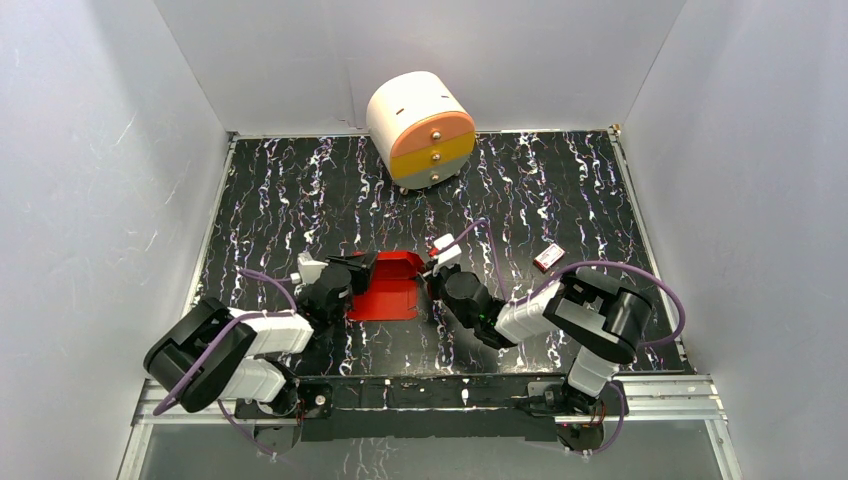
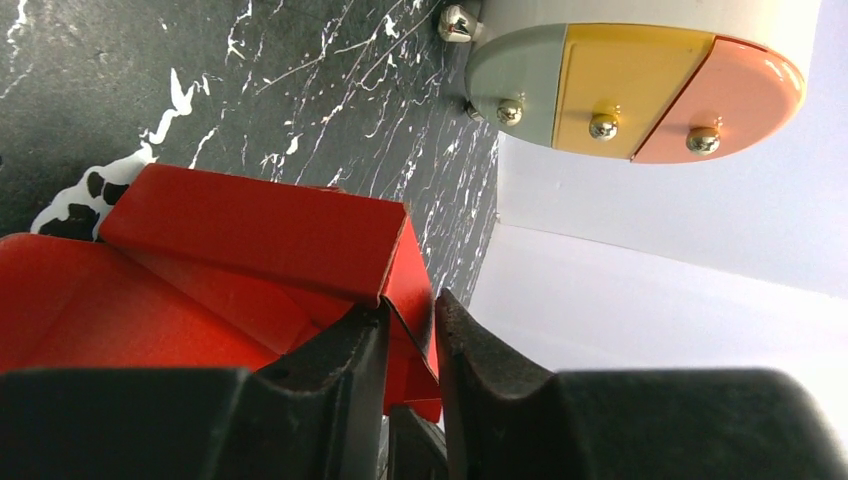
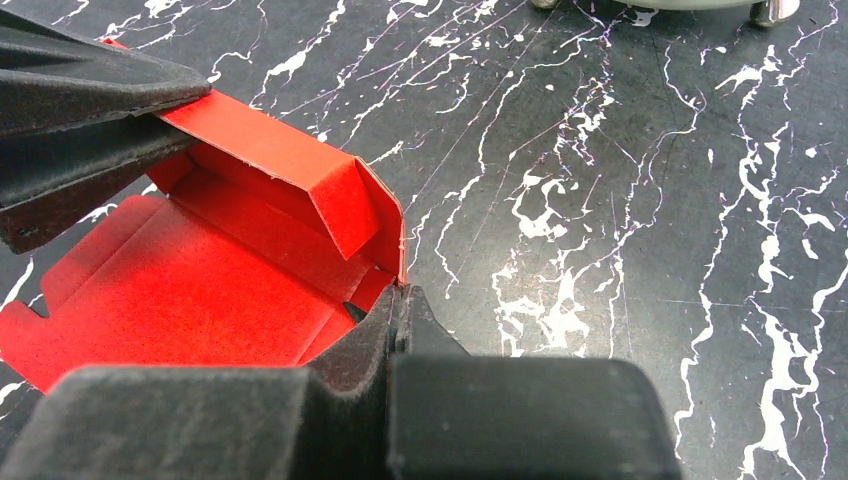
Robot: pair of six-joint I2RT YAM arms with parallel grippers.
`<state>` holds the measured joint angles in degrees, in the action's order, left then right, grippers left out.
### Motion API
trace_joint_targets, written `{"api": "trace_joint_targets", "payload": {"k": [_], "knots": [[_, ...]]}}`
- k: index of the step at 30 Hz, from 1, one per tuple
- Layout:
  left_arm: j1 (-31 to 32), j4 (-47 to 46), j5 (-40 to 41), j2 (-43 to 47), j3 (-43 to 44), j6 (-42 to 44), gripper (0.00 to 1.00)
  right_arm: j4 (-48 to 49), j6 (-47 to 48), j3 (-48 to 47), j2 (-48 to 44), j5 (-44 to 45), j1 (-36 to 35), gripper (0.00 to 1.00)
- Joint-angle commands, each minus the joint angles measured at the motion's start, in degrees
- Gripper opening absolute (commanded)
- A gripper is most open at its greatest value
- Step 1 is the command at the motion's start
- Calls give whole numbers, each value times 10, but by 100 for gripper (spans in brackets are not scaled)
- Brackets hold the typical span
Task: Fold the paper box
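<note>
At the lower centre of the top view, the paper box (image 1: 388,290) is seen half folded on the black marbled counter (image 1: 560,190). Its left wall is gripped between the narrow jaws of the left tool (image 1: 357,263). Its right corner is pinched by the fully closed right tool (image 1: 432,262). The round drawer unit (image 1: 421,128) is placed at the upper centre.

Bright red paper box (image 1: 388,290) on a black, white-veined table (image 1: 560,190).

Marbled table (image 1: 300,190) — paper box (image 1: 385,295), drawer unit (image 1: 422,128), packet (image 1: 548,257)
</note>
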<state>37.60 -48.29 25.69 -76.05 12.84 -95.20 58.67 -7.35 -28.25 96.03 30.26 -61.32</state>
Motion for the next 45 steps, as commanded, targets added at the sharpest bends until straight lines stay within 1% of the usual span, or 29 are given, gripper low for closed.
{"api": "trace_joint_targets", "payload": {"k": [1,3,6,7,11,18,22,27,31,37,39,41,45], "knots": [[-4,-39,-7,-8,0,-9,19,38,2,-15,4,3,-4,0],[-5,-51,-9,-12,-4,-12,14,35,-2,-18,5,-2,-4,0],[-5,-69,-9,-17,-14,-20,2,30,-12,-21,4,-14,-4,0],[-4,-72,-11,-18,-16,-22,0,25,-15,-24,3,-20,-4,0],[-4,-76,-29,-24,-14,-24,0,-5,-26,-44,4,-43,-4,0],[-5,-84,-34,-28,-28,-25,0,-12,-22,-56,-5,-103,-4,0],[-4,-88,-36,-23,-42,-18,0,-21,8,-53,-17,-136,-3,4],[-6,-88,-44,-22,-53,1,0,-47,46,-47,-40,-183,11,7],[-8,-88,-58,-21,-61,22,0,-99,72,-57,-56,-228,25,14],[-15,-88,-72,-8,-83,38,0,-136,103,-47,-101,-222,45,24],[-17,-88,-74,-2,-85,47,0,-162,116,-49,-121,-236,55,29],[-18,-87,-76,2,-84,51,0,-194,126,-58,-143,-265,69,33],[-19,-87,-79,4,-83,57,0,-251,150,-73,-174,-337,107,36]]}}
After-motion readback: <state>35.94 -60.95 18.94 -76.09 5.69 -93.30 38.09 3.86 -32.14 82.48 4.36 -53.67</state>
